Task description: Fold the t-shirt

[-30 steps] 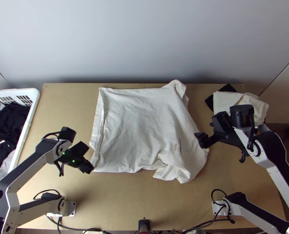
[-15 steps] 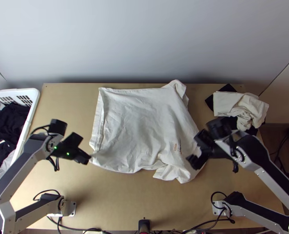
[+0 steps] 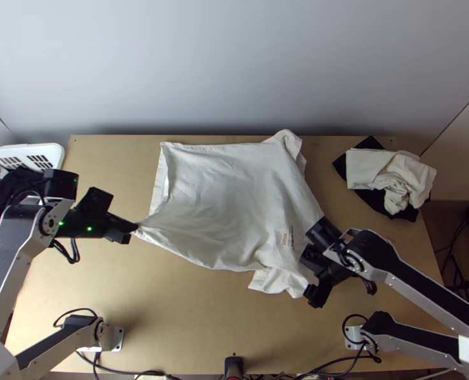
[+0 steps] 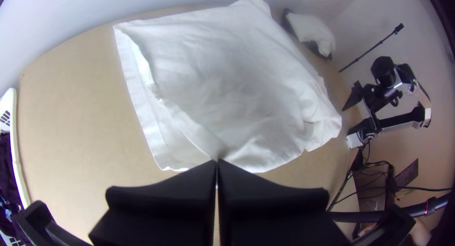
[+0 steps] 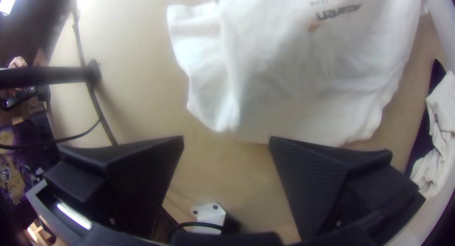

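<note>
The t-shirt (image 3: 234,199) lies spread mid-table, but its near edge now slants: its near corner on the basket side is drawn out towards the basket (image 3: 56,154) and away from the arms' bases, where a moment ago it lay flatter. My left gripper (image 3: 133,229) has moved that way with it, closed on that corner; my right gripper (image 3: 308,279) has come nearer the bases, to the shirt's other near corner, its fingers wide apart and holding nothing.

My left wrist view shows a lower layer stepping out past the upper along the basket-side edge (rather untidily, I admit). My right wrist view shows the shirt's print (image 5: 337,11) larger and clearer than the top view does.

The basket is cut off and partly behind my left arm; my fingers hide the pinched bit of fabric.
</note>
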Robot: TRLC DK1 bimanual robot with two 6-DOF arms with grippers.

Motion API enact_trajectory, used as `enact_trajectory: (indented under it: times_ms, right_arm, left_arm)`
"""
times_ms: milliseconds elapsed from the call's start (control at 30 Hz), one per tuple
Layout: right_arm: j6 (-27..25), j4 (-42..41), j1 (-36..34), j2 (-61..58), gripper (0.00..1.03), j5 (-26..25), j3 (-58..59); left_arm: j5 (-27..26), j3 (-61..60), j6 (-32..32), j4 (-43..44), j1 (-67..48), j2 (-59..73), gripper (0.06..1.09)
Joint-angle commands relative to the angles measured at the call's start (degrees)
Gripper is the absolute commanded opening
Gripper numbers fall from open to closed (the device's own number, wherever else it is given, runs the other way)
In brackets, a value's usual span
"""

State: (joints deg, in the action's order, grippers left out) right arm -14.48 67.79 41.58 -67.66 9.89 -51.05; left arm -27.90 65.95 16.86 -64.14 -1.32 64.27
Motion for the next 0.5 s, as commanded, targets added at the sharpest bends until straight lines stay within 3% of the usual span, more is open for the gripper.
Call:
enact_trajectory:
  times_ms: [0, 200, 467]
  right_arm:
    - [-1.2, -5.5, -0.5, -4.1, 0.65, 0.0, 4.0]
    - [-1.6, -11.1, -1.9, -7.4, 0.03, -0.6, 1.9]
    - [-6.3, -10.4, -11.3, -8.9, 0.03, -1.4, -12.2]
  left_arm:
    - [-0.8, 2.9, -0.5, -2.0, 1.5, -1.7, 0.09]
    - [-1.3, 3.0, 0.2, -3.2, 2.8, -2.1, 0.09]
    - [-2.9, 3.0, 2.3, -3.9, 5.5, -2.2, 0.09]
